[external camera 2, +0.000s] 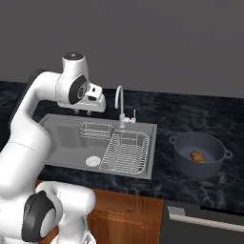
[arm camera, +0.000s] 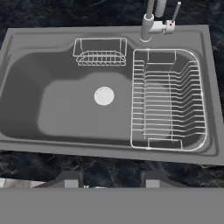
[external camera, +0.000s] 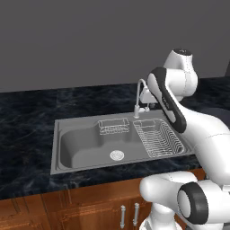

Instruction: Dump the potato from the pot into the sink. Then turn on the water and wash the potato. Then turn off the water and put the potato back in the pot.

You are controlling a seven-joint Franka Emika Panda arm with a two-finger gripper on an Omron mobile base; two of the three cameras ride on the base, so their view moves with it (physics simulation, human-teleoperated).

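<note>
The dark blue-grey pot point(external camera 2: 182, 157) stands on the black counter to the right of the sink point(external camera 2: 151, 151). The small brown potato point(external camera 2: 197, 156) lies on the pot's bottom. My gripper point(external camera 2: 82, 113) hangs above the front middle of the sink, pointing down, far from the pot. In the hand view the gripper point(arm camera: 110, 180) is open with nothing between its two fingertips point(arm camera: 65, 179). Below it lies the grey sink point(arm camera: 43, 33) with its round white drain point(arm camera: 104, 96). The curved silver faucet point(external camera 2: 119, 102) stands at the sink's back rim, and no water shows.
A large wire dish rack point(arm camera: 168, 100) fills the sink's right side and a small wire basket point(arm camera: 100, 52) hangs at its back wall. Dark marble counter point(external camera: 27, 117) surrounds the sink, and wooden cabinet doors point(external camera: 90, 211) sit below. The faucet point(external camera: 139, 92) is well behind my forearm.
</note>
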